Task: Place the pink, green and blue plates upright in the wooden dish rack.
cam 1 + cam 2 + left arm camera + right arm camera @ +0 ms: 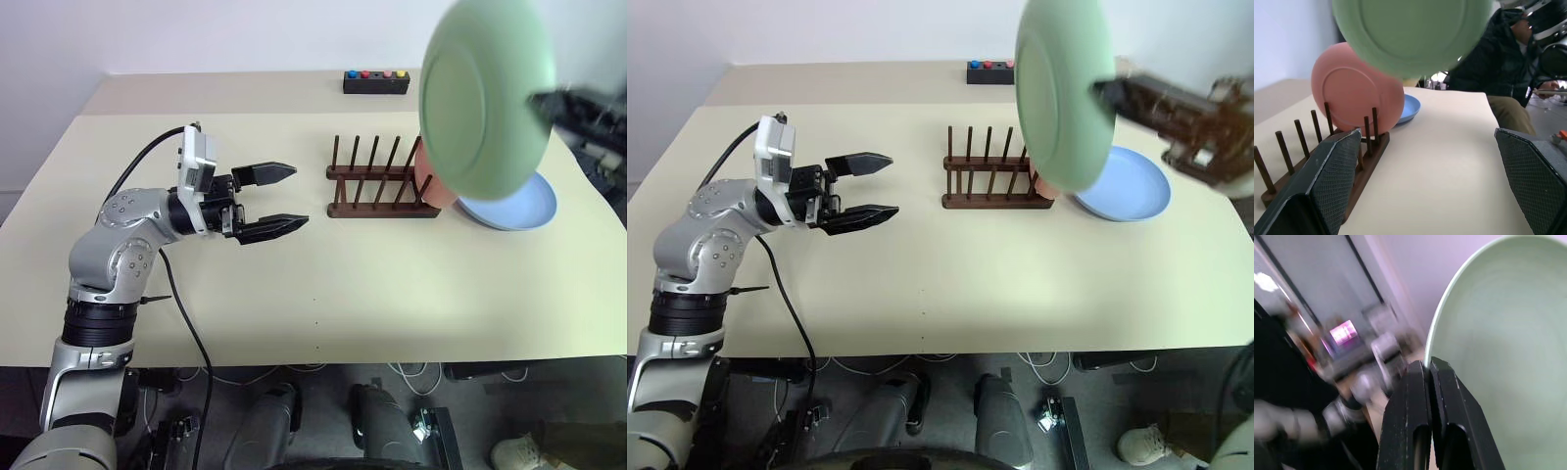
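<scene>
Left end effector: hovers above the table, near its left half, pointing toward the rack. Both black fingers spread wide apart, nothing between them. Grey arm w/ black cable trailing off the near table edge.

Wooden dish rack: small, dark brown, two parallel base rails, each w/ a row of thin upright pegs. Sits on the table approx. centre, well apart from the left end effector. Slots on the left-arm side carry nothing.

Pink plate: already upright in the rack, at the end slot nearest the blue plate, held between pegs. Round, matte, raised foot ring visible on its back in the left wrist view.

Blue plate: lies flat on the table just beside the rack's right end, pale blue, shallow rim. Whether it touches the pink plate cannot be told.

Green plate: pale green, round, foot ring facing the left arm. Held in the air on edge, above the rack's right end and the blue plate.

Right end effector: fingers pressed together on the green plate's rim, clamped.

Far table edge: small black box w/ coloured buttons.

A person in dark clothing sits beyond the table in the left wrist view.
</scene>
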### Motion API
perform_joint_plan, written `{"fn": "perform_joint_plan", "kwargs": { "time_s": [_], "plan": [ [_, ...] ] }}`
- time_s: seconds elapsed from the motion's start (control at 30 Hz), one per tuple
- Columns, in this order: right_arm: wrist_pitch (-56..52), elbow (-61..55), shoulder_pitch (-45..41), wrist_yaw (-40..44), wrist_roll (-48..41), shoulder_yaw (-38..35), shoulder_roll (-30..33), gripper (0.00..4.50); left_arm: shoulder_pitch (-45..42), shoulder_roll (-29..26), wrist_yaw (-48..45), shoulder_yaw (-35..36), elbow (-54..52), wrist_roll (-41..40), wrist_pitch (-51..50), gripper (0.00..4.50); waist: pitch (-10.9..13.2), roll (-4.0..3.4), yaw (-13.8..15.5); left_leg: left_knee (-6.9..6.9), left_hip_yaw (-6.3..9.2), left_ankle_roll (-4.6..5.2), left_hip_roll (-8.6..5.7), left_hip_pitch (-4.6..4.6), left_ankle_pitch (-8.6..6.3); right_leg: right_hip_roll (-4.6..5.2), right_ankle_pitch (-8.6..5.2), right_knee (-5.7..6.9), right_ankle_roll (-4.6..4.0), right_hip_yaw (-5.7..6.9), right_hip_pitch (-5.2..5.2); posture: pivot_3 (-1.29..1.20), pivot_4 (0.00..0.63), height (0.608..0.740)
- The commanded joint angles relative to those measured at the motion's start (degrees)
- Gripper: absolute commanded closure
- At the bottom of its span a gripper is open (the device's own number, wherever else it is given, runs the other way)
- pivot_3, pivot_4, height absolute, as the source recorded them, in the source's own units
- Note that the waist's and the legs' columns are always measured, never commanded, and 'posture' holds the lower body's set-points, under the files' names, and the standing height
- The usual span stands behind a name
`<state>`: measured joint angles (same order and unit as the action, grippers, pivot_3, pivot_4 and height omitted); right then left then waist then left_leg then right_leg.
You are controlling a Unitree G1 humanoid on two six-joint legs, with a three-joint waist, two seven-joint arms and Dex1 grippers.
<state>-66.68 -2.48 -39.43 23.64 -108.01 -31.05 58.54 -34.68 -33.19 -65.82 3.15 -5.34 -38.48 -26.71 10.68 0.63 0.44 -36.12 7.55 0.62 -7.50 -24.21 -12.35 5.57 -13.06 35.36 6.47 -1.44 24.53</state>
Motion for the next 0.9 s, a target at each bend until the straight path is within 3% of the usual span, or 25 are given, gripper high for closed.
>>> {"fn": "perform_joint_plan", "kwargs": {
  "time_s": [0.03,0.2,0.3,0.6,0.9],
  "plan": [
    [7.1,0.6,-4.2,-7.0,-5.0,1.5,-7.3,4.48,-2.1,1.2,2.1,2.0,0.0,0.4,2.6,0.00,0.0,0.02,-0.1,0.01,0.00,0.00,0.02,0.03,0.00,-0.01,0.01,0.00,0.01,0.00,-0.02,0.00,0.150,0.740],
    [13.6,0.6,-3.8,-15.1,-5.0,4.2,-16.3,4.48,-2.9,1.7,2.7,2.6,0.6,0.2,3.2,0.00,0.0,0.00,0.1,0.01,-0.03,-0.01,0.02,0.03,0.01,-0.03,0.18,0.04,0.27,-0.01,0.02,0.00,0.150,0.740],
    [16.0,1.8,-3.1,-15.1,1.6,6.6,-20.3,4.48,-2.0,1.1,2.9,2.8,-0.4,0.3,3.4,0.00,0.0,-0.01,0.2,0.03,-0.04,-0.01,0.01,0.02,0.02,-0.04,0.20,0.10,0.29,-0.01,0.06,0.00,0.150,0.740],
    [17.6,4.9,-2.8,-9.4,17.1,9.1,-22.0,4.48,-0.8,0.7,3.6,2.7,-1.4,0.7,4.0,0.00,0.0,-0.03,0.1,0.00,-0.06,-0.04,0.01,0.02,0.03,-0.09,0.25,0.15,0.27,-0.02,0.09,0.00,0.150,0.740],
    [14.2,4.0,-0.7,-2.0,23.6,10.5,-21.4,4.48,-0.7,0.8,3.1,2.6,-1.3,0.8,4.3,0.00,0.0,-0.03,0.0,0.00,-0.06,-0.06,0.02,0.02,0.05,-0.10,0.25,0.18,0.26,-0.03,0.11,0.00,0.150,0.740]
  ]
}}
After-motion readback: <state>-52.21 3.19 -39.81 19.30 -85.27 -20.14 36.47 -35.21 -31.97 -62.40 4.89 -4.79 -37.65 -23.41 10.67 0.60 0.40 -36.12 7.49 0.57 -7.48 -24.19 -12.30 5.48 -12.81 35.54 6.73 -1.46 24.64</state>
